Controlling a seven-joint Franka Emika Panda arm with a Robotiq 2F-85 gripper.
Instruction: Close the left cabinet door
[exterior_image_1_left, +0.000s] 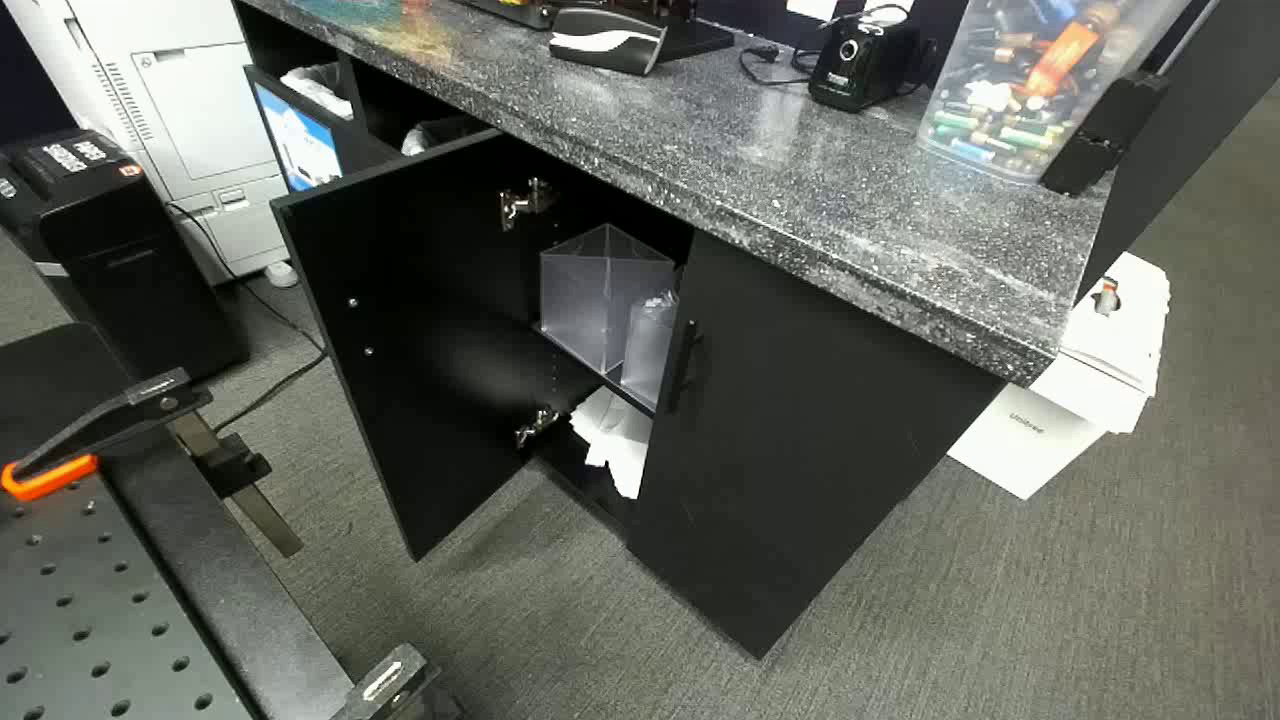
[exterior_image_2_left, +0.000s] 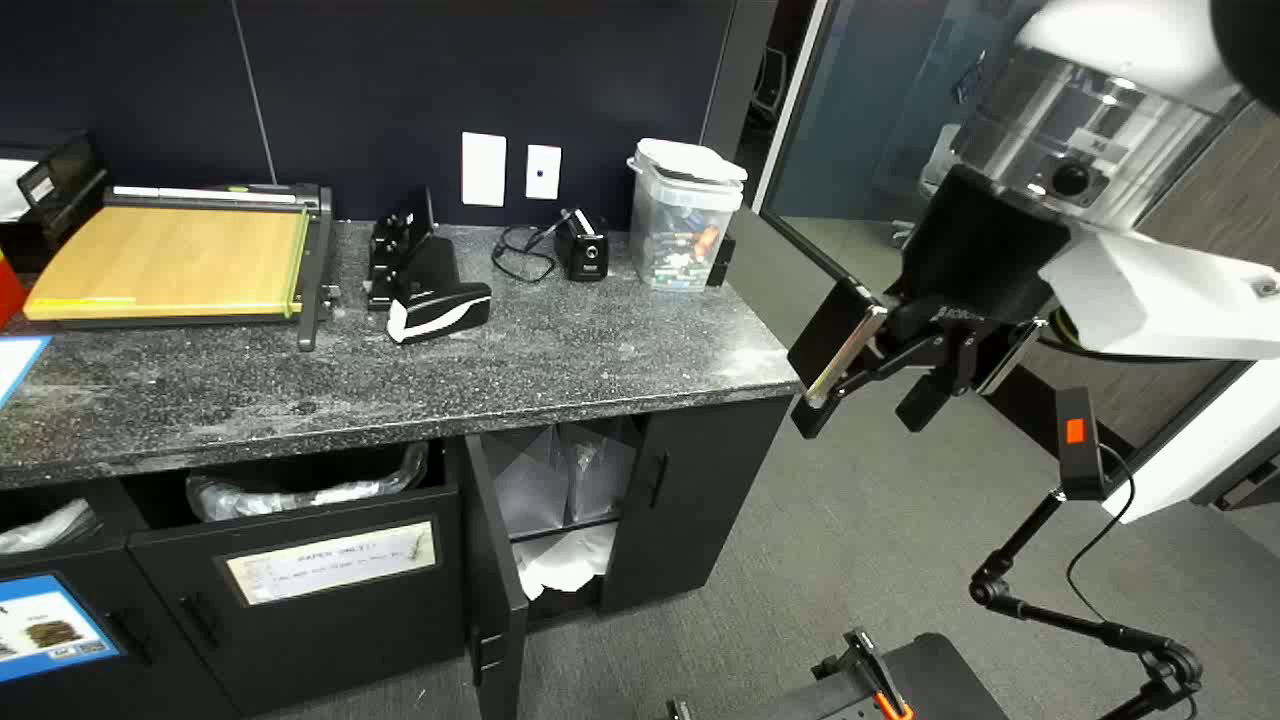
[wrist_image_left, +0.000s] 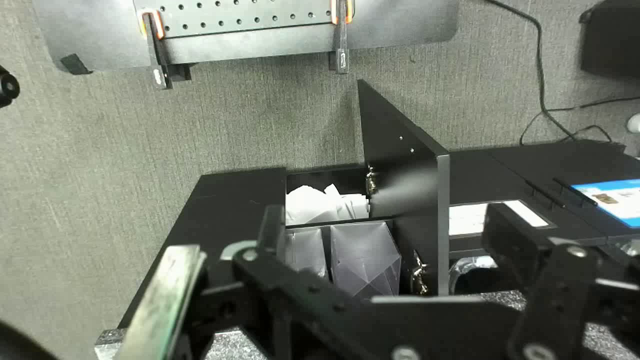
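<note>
1. The gripper hangs in the air near the end of the counter, its fingers spread well apart and nothing between them. A swing door needs pushing rather than gripping, so that spread probably matters little here.
2. A silver-edged plate sits at the gripper's outer side; its purpose I cannot tell, and in the wrist view it is blurred.
3. The arm is cut off at the top of an exterior view, so its full reach is hard to judge.
4. The left cabinet door stands upright and swung far out from the cabinet, well apart from the gripper, carried by two hinges. Pressing on its outer face should be the way to bring it round.
5. Its handle is on that outer face; from the inner side only two screw heads show. The door's foot runs off the bottom of an exterior view.
6. The neighbouring right cabinet door is closed. Clear plastic boxes are set upright inside, likely stored back from the left door's path.
7. White paper lies beneath them; whether any pokes past the front edge is hard to make out. In the wrist view the gripper's own blurred links cover much of the counter.
</note>
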